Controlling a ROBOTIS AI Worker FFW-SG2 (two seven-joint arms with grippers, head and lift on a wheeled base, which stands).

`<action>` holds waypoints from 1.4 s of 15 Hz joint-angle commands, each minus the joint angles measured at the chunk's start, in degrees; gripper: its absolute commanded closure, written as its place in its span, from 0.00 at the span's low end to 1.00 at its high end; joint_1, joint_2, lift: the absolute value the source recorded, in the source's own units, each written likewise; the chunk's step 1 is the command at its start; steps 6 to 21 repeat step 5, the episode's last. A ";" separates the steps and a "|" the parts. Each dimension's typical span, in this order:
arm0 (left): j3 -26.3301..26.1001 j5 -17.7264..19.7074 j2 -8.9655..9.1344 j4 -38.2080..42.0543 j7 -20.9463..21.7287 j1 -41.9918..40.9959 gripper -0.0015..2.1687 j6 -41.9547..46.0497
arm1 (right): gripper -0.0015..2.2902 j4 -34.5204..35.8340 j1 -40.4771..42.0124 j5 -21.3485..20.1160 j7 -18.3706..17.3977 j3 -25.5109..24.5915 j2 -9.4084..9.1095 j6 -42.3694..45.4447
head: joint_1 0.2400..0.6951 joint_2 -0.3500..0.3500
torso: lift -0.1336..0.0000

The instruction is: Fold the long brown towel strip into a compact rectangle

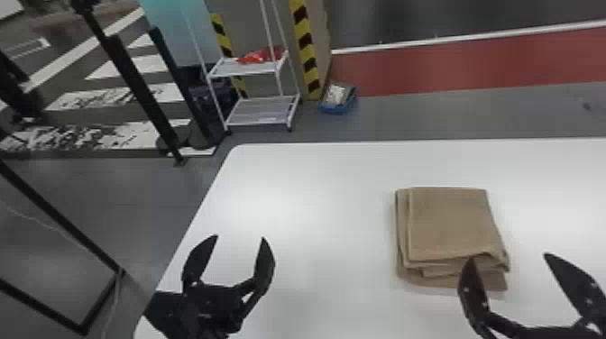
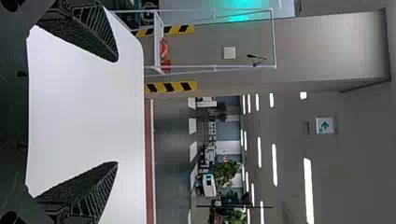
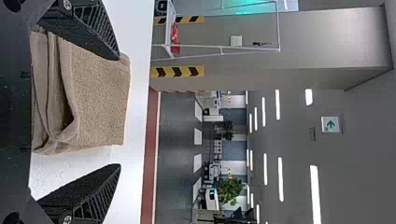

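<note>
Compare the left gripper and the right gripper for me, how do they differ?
The left gripper is well left of the folded towel; the right gripper is at its near right corner.
In the head view, the left gripper's fingers show against the white table, while one of the right gripper's overlaps the towel.
Both are open and empty.

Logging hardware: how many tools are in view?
2: the left tool near the left edge of the white table; the right tool by the near right corner of the folded brown towel.
</note>
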State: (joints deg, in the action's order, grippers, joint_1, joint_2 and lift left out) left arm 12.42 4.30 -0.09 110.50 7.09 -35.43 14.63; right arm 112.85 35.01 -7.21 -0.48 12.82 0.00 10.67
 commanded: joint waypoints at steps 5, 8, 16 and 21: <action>-0.21 0.00 0.24 0.24 0.03 -0.08 0.04 0.00 | 0.03 0.00 0.41 0.00 0.39 0.02 -0.05 0.62 | 1.00 0.95 | 0.18; -0.21 0.00 0.24 0.24 0.03 -0.08 0.04 0.00 | 0.03 0.00 0.41 0.00 0.39 0.02 -0.05 0.62 | 1.00 0.95 | 0.18; -0.21 0.00 0.24 0.24 0.03 -0.08 0.04 0.00 | 0.03 0.00 0.41 0.00 0.39 0.02 -0.05 0.62 | 1.00 0.95 | 0.18; -0.21 0.00 0.24 0.24 0.03 -0.08 0.04 0.00 | 0.03 0.00 0.41 0.00 0.39 0.02 -0.05 0.62 | 1.00 0.95 | 0.18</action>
